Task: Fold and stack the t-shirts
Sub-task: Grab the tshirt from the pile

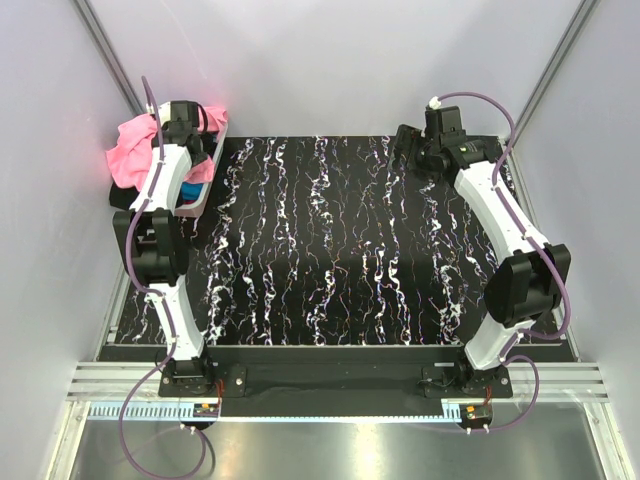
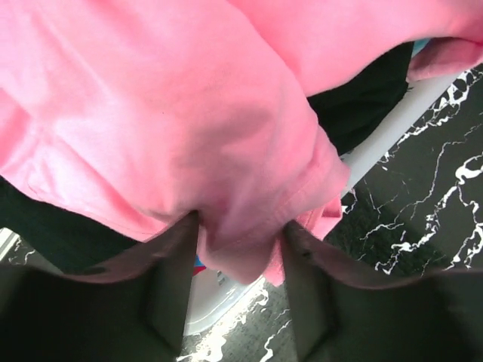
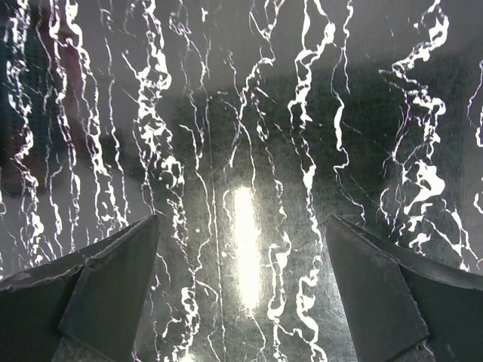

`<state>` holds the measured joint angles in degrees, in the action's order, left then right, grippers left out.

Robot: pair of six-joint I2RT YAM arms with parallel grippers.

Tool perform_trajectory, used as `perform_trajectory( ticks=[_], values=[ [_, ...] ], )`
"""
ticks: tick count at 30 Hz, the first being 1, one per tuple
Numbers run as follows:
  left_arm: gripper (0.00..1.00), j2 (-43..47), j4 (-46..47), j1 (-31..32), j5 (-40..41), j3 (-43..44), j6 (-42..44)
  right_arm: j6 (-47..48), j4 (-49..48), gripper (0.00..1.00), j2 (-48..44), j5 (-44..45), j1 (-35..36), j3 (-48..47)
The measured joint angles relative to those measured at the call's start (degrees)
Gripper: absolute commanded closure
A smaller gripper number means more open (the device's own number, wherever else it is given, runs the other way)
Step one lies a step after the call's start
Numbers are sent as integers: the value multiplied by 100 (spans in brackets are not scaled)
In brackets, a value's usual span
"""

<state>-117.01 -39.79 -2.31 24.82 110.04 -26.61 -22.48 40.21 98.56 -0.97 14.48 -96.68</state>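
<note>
Black-marbled tabletop fills my overhead view. At its far left corner I see the pink shirt heaped on the basket, one fold clenched by the left gripper. Right gripper hangs released, jaws wide, above the tabletop.

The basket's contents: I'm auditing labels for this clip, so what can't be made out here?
Top view: the left arm covers most of the basket; the blue t-shirt is a sliver, the black t-shirt mostly hidden.
Left wrist: the pink t-shirt fills the frame; whether the left gripper is clamped on it is unclear.
Right wrist: only table.
</note>
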Motion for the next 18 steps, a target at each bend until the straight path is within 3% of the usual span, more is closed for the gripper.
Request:
perform_trajectory(
  ticks=[3, 4, 6, 13, 18],
  values=[
    [79, 0, -24, 0, 48, 0, 0, 13, 0, 1, 24, 2, 0, -107],
    [90, 0, -39, 0, 59, 0, 2, 17, 0, 1, 44, 2, 0, -146],
    [99, 0, -63, 0, 61, -2, -26, 22, -2, 1, 85, 2, 0, -190],
    [100, 262, -107, 55, 17, -192, -24, 17, 4, 1, 181, 2, 0, -201],
    [100, 778, -129, 424, -61, -203, 323, 15, 11, 2, 205, 0, 0, -201]
  ],
)
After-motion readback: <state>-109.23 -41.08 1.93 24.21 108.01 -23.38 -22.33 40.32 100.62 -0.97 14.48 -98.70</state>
